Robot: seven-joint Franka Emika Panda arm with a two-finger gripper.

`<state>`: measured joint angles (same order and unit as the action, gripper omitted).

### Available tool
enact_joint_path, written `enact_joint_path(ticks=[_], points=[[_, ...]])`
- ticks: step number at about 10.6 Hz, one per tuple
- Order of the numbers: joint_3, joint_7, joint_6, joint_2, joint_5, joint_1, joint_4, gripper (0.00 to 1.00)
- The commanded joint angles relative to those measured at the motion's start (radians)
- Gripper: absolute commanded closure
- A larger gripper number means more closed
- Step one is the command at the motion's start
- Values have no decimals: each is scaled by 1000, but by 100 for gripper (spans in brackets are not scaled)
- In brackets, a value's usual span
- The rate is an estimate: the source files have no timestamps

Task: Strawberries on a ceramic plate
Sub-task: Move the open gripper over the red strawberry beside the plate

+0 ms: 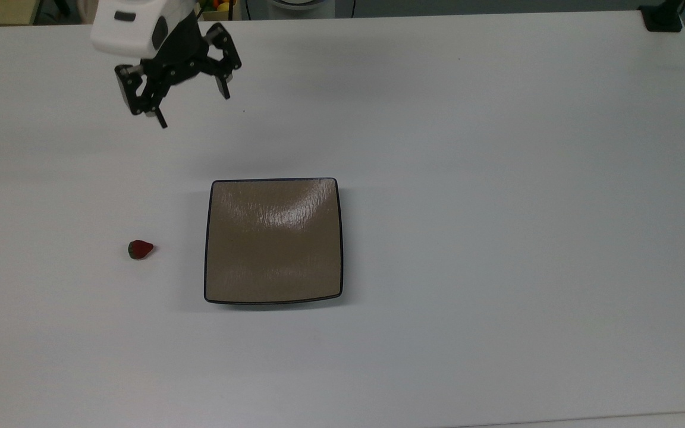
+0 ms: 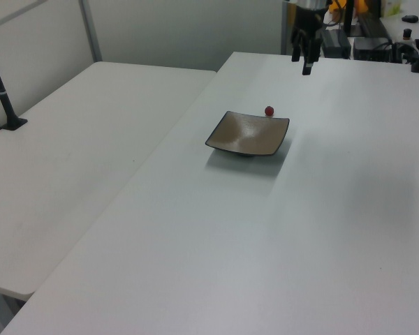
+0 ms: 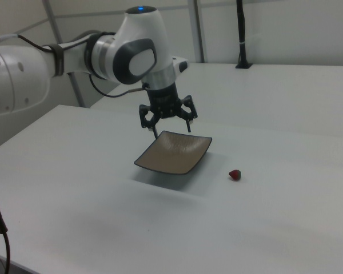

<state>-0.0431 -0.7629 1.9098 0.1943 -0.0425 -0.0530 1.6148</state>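
A small red strawberry (image 1: 140,249) with a dark green cap lies on the white table, to the left of the ceramic plate (image 1: 273,241) in the top view. The square tan plate (image 3: 174,152) is bare, and the strawberry (image 3: 235,174) sits apart from it on the right view's right. In the left view the strawberry (image 2: 269,111) shows just behind the plate (image 2: 248,134). My gripper (image 1: 192,109) hangs open in the air above the table, well up from the strawberry in the top view, with nothing between its fingers. It also appears over the plate's far side (image 3: 171,133) and high at the table's back (image 2: 301,59).
The white table (image 1: 497,238) stretches wide around the plate. A black clamp (image 1: 662,19) sits at the top view's upper right corner. A second white table (image 2: 70,153) adjoins on the left view's left, with a black post (image 2: 5,105). Cluttered equipment (image 2: 377,28) stands beyond the far edge.
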Motion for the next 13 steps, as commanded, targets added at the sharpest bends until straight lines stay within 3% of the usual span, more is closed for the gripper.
enact_joint_path(ticks=[1,7,9,13], points=[[-9,-18,114,112,3,1,-56,0],[-14,-7,418,261,64,-51,-56,0],[-37,-7,495,300,90,-56,-53,0],[-52,-9,646,385,95,-58,-52,0]])
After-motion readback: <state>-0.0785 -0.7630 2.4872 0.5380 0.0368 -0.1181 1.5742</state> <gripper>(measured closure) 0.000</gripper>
